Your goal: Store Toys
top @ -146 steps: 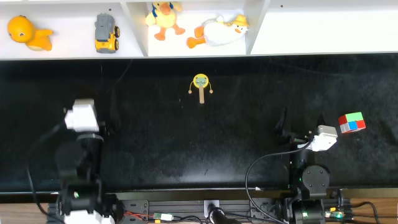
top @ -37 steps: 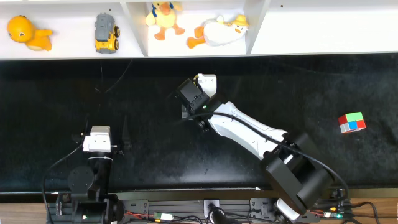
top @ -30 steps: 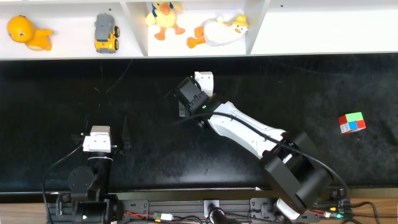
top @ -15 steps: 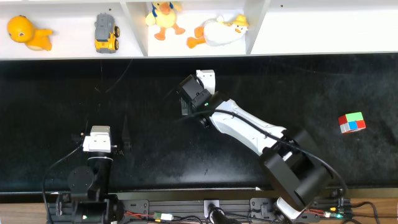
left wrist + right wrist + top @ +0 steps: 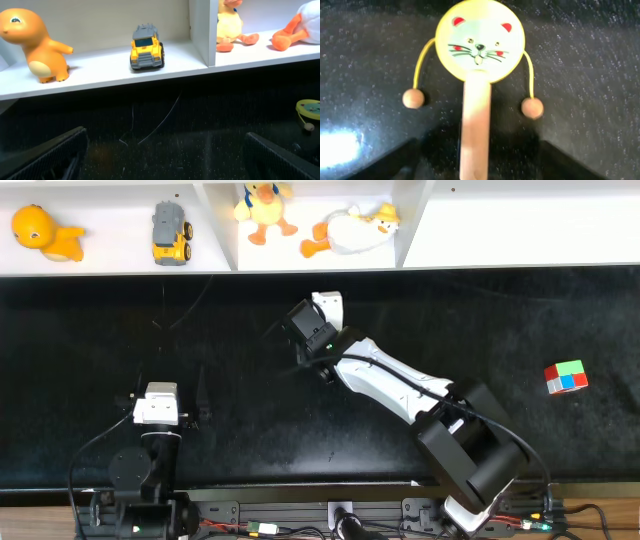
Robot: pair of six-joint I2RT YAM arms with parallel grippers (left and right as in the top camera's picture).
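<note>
A yellow rattle drum (image 5: 479, 40) with a cat face, two beads on strings and a wooden handle (image 5: 474, 130) lies flat on the black table. My right gripper (image 5: 475, 170) hangs right above it, open, with one finger on each side of the handle. In the top view the right gripper (image 5: 318, 322) is at mid table near the shelf and covers the toy. The rattle drum (image 5: 308, 108) also sits at the edge of the left wrist view. My left gripper (image 5: 168, 385) rests open near the front left, holding nothing.
A white shelf (image 5: 320, 268) runs along the back with an orange dinosaur (image 5: 45, 232), a yellow truck (image 5: 171, 233), a duck plush (image 5: 264, 208) and a white duck plush (image 5: 352, 230). A coloured cube (image 5: 565, 377) lies at the right.
The right arm has swung from its rest at the right across to the rattle drum and crept slightly toward the shelf over it. The left arm has drawn back toward its base.
</note>
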